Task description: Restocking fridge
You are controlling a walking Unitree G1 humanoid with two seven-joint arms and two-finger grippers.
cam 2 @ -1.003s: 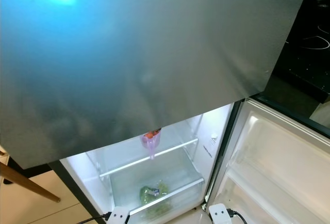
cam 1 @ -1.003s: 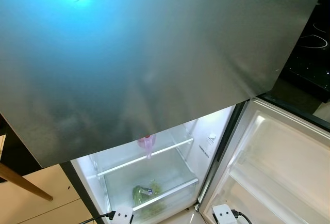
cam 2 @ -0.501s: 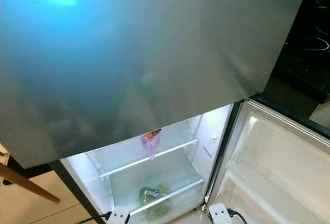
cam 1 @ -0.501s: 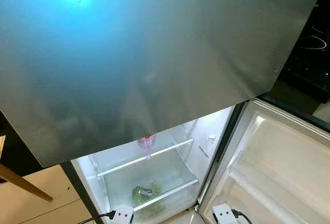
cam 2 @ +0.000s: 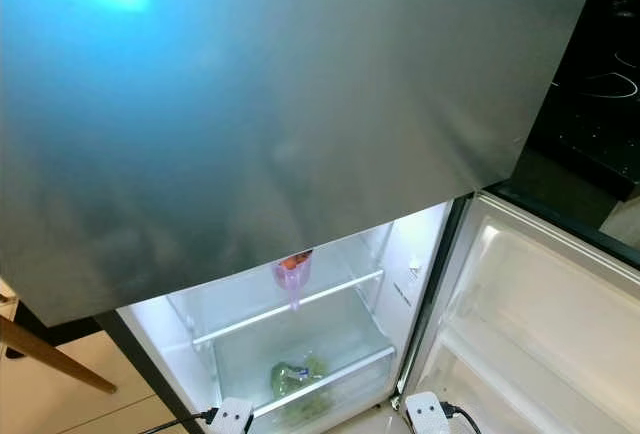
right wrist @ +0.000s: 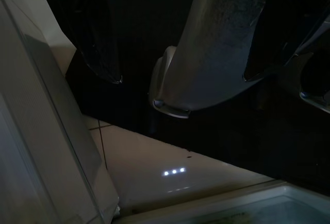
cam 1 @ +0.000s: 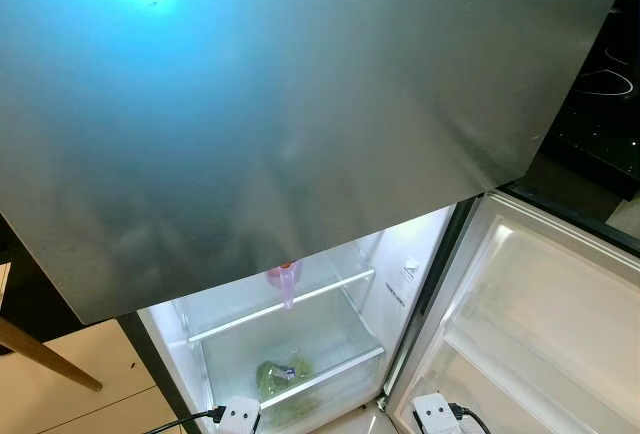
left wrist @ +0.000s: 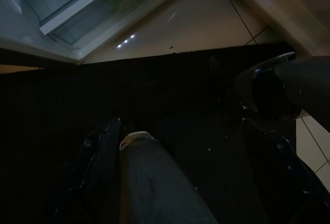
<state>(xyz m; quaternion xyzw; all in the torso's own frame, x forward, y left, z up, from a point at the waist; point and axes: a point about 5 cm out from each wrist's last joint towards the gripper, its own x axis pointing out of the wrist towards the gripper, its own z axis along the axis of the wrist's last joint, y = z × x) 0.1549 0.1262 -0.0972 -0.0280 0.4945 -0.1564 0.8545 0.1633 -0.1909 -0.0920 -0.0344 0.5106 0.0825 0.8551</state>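
Looking down through the left eye, you see the grey upper door (cam 1: 300, 104) of the fridge, shut, and below it the lit lower compartment (cam 1: 290, 344) standing open. A pink cup (cam 1: 285, 279) sits just under the upper door's edge, above a glass shelf (cam 1: 280, 306); a bag of greens (cam 1: 282, 376) lies in the drawer beneath that shelf. The open lower door (cam 1: 540, 324) swings out beside the compartment, its racks bare. Your two white wrist cameras show near the fridge's foot.

The right eye gives you something orange inside the cup (cam 2: 292, 262), which the left eye hides behind the door edge.

In the left wrist view, the left gripper (left wrist: 191, 172) hangs dark over a black mat (left wrist: 170, 90) before the fridge, fingers (left wrist: 100, 167) spread apart, pinching nothing.

In the right wrist view, the right gripper (right wrist: 180, 48) hangs likewise, fingers (right wrist: 98, 33) apart and empty, beside the lower door's edge (right wrist: 46, 131).
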